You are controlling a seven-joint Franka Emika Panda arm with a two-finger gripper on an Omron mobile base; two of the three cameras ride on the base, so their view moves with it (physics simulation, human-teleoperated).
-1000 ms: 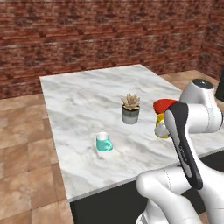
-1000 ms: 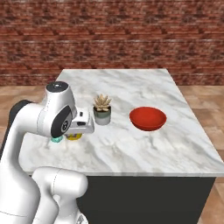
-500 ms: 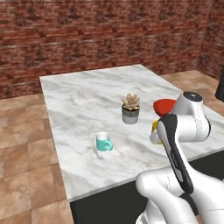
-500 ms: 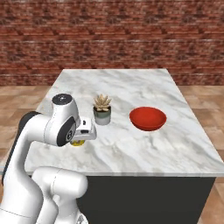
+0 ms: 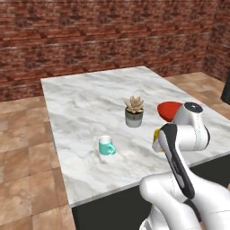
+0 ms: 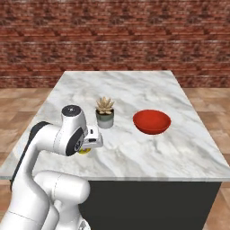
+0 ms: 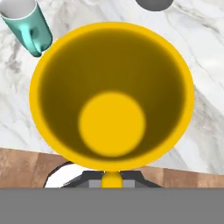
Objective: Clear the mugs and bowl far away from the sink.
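Claw (image 7: pixel 112 181) tips show below the yellow mug (image 7: pixel 112 98) in the hand view, and they are pinched on that mug at its handle side. The mug's open mouth is turned to the hand camera, so its round bottom can be seen deep inside; its long line runs straight away from the claw. It is held near the front edge of the desk (image 5: pixel 85 103). Only a small yellow bit (image 5: pixel 156 134) peeks out past the white arm in the left view, and a bit (image 6: pixel 84 150) under the hand in the right view. The teal mug (image 5: pixel 107 146) stands upright, well apart from the plant pot (image 5: pixel 134 111). The red bowl (image 6: pixel 152 121) is seen whole in the right view, beside the pot (image 6: pixel 105 113).
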